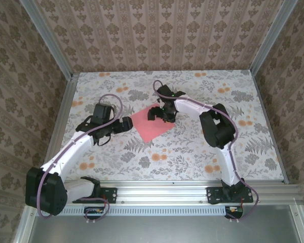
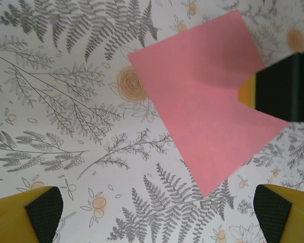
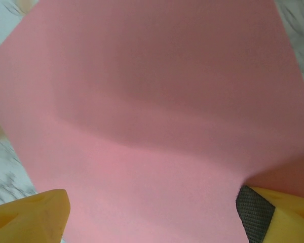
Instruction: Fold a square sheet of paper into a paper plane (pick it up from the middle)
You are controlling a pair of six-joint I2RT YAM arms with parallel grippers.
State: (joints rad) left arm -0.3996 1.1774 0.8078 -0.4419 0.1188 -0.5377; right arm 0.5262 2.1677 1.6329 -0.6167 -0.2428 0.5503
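Grey-floral surface (image 1: pixel 202 152), flat. Pink-red square sheet of paper (image 1: pixel 151 126) lying flat near its middle, turned cornerwise to the edges, no folds yet. Right gripper (image 1: pixel 161 112) over sheet's middle, spread wide, holding nothing. Left gripper (image 1: pixel 126 124) just beside sheet's left corner, also wide, empty. Judged step: pickup from the middle. Suggest keeping right gripper centred over sheet while lowering, then pressing pads (image 3: pixel 253 212) lightly and narrowing to pinch up a ridge. Thin paper likely to slide; use left gripper as a stop.
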